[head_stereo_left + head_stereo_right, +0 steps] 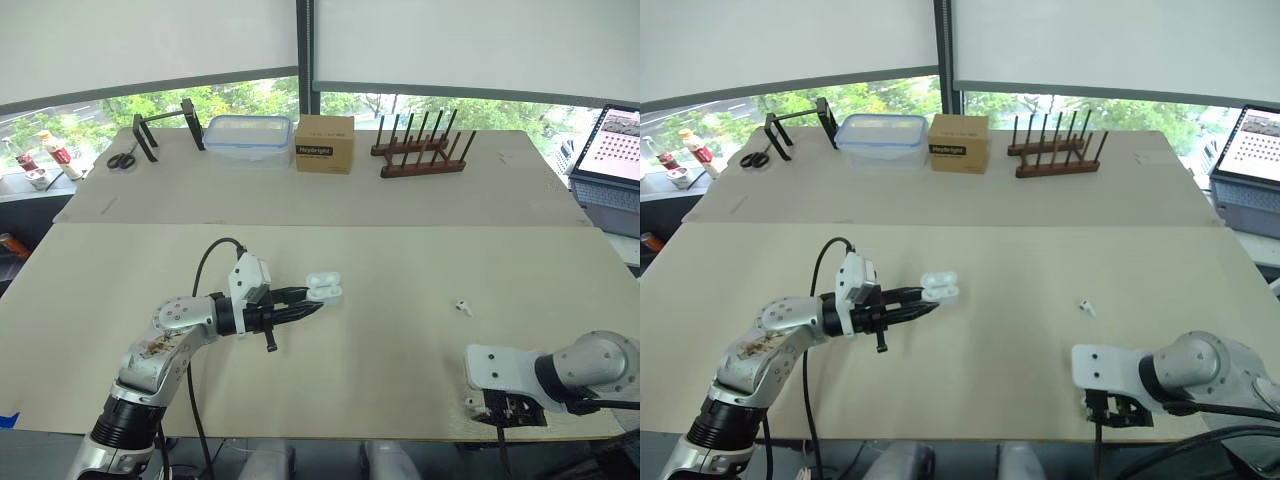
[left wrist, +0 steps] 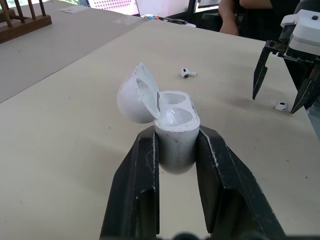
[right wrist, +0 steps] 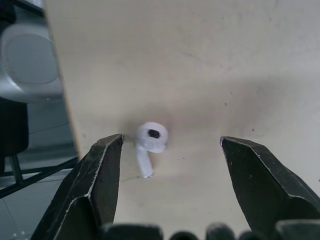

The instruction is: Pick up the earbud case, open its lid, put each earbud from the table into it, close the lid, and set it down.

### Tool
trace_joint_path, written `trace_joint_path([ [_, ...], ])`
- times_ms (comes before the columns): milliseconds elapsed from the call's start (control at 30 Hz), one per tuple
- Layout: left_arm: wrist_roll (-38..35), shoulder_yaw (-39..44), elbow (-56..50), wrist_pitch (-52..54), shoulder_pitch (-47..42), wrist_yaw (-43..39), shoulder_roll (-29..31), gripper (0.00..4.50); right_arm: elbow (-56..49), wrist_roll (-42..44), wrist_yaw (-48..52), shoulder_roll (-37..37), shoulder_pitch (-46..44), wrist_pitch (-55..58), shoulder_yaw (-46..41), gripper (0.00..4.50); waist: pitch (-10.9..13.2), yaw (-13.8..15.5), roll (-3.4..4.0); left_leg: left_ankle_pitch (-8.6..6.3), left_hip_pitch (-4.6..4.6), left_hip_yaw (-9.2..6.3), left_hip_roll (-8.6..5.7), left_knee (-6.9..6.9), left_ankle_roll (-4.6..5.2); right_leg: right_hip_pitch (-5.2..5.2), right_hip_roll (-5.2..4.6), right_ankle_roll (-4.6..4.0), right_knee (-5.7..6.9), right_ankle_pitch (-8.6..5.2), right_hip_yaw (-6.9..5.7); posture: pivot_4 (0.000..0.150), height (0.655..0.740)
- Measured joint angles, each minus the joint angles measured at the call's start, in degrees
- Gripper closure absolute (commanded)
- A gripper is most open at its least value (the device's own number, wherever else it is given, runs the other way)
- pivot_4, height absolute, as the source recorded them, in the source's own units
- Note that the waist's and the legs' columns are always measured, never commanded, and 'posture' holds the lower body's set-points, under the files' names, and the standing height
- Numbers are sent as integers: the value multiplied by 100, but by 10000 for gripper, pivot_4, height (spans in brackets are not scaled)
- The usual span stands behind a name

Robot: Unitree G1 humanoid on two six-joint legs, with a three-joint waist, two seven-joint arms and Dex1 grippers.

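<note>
My left gripper [image 1: 314,301] is shut on the white earbud case [image 1: 325,288] and holds it just above the middle of the table, with its lid swung open. In the left wrist view the case [image 2: 175,135] sits clamped between the two fingers and both of its wells look empty. One earbud [image 1: 463,307] lies on the table to the right of the case. A second earbud [image 3: 150,140] lies near the table's front edge. My right gripper [image 3: 170,142] is open and points down over it, one finger on each side, not touching.
Along the far table stand a black stand [image 1: 165,128], scissors [image 1: 122,159], a clear plastic container [image 1: 248,138], a cardboard box [image 1: 324,143] and a wooden peg rack [image 1: 420,150]. A laptop [image 1: 612,145] sits at the far right. A person [image 2: 232,15] stands to the right of the table.
</note>
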Motion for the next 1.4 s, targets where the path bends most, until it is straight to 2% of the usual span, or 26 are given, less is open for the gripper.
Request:
trace_joint_path([
  [133,-1,0,0,59,0,16,0,39833,6,-27,1,5,-28,-4,38,10258,0,-1,-1,0,4,0,0,0,0,5,0,0,0,0,0,1500,7400],
  [233,-1,0,0,62,-1,19,0,39833,3,-22,35,15,-51,4,87,18592,-1,-9,-3,0,4,0,1,0,0,5,1,0,-1,0,0,1500,7400],
  [467,-1,-3,0,63,-2,18,-1,39833,-117,26,53,151,-131,159,190,41473,-14,-85,-30,0,11,-2,5,0,0,11,3,0,0,0,-1,1500,7400],
  [800,0,-22,5,61,-1,10,0,39833,-86,141,84,194,-225,186,179,41670,-14,-80,-30,-1,7,-2,4,-1,1,8,2,0,-2,0,-2,1500,7400],
  [967,0,-23,130,37,-78,35,-96,39833,-37,883,240,742,-1295,376,75,41670,-13,-76,-29,0,4,-4,3,-1,1,4,2,0,-1,0,-2,1500,7400],
  [1133,67,-29,380,-151,-402,124,-275,39833,91,1958,-207,2082,-2845,1336,-56,41670,-13,-70,-30,0,-3,-10,1,0,0,-3,0,-1,1,1,-3,1500,7400],
  [1200,143,-23,586,-232,-602,219,-413,39833,212,2391,-718,2970,-3343,1782,-186,41670,-13,-62,-30,1,-9,-14,-1,1,-1,-8,-1,-2,3,2,-4,1500,7400],
  [1267,223,-14,710,-353,-742,306,-518,39833,304,2673,-1235,3666,-3607,2046,-303,41670,-13,-52,-30,1,-14,-21,-3,2,-2,-15,-3,-1,6,2,-5,1500,7400],
  [1300,251,6,828,-431,-847,375,-598,39833,387,2849,-1697,4318,-3764,2202,-456,41670,-14,-61,-29,1,-17,-33,-3,2,-2,-21,-4,-1,8,3,-4,1500,7400],
  [1400,342,33,990,-662,-1026,509,-762,39833,534,3070,-2556,5339,-3966,2312,-589,41670,-14,-66,-28,2,-20,-56,-6,2,-4,-28,-6,0,13,4,-3,1500,7400],
])
